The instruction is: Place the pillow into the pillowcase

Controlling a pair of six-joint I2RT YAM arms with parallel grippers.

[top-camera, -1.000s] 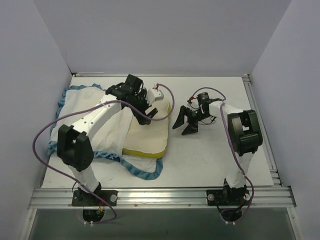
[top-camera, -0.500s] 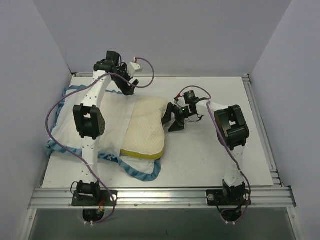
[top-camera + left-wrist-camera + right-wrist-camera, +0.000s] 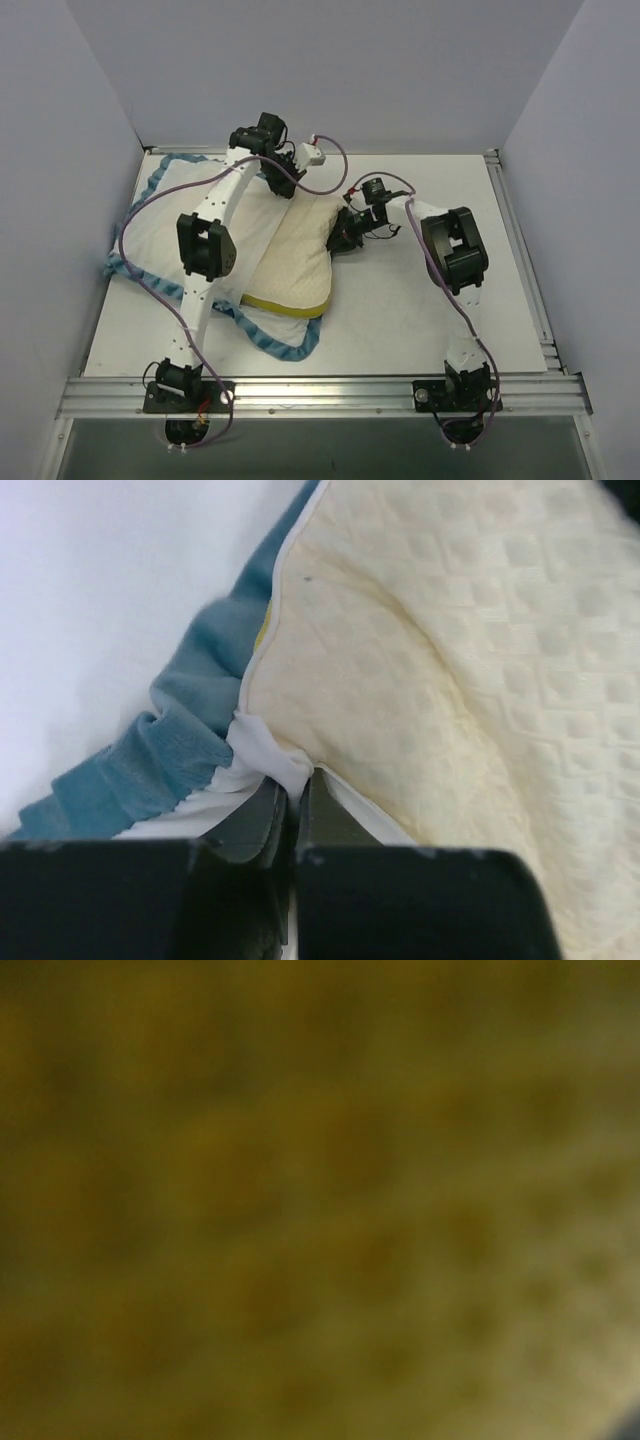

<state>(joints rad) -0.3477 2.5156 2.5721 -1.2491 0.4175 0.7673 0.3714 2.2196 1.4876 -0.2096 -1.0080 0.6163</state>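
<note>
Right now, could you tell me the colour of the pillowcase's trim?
The trim is teal, clearest from the left wrist.

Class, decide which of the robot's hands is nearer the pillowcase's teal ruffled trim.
Left. The left hand pinches the pillowcase right beside its teal trim; the right hand sits against the pillow's right side, away from the trim.

The left part of the table (image 3: 410, 310) is covered by the pillowcase (image 3: 160, 215) and the pillow (image 3: 295, 255). Passage above the pillowcase is barred by the left arm (image 3: 205, 245), stretched diagonally to the far edge, where its fabric is pinched by the left gripper (image 3: 297, 785). The pillow's right edge is blocked by the right gripper (image 3: 340, 233), pressed against it. Bare table is exposed right of the pillow.
</note>
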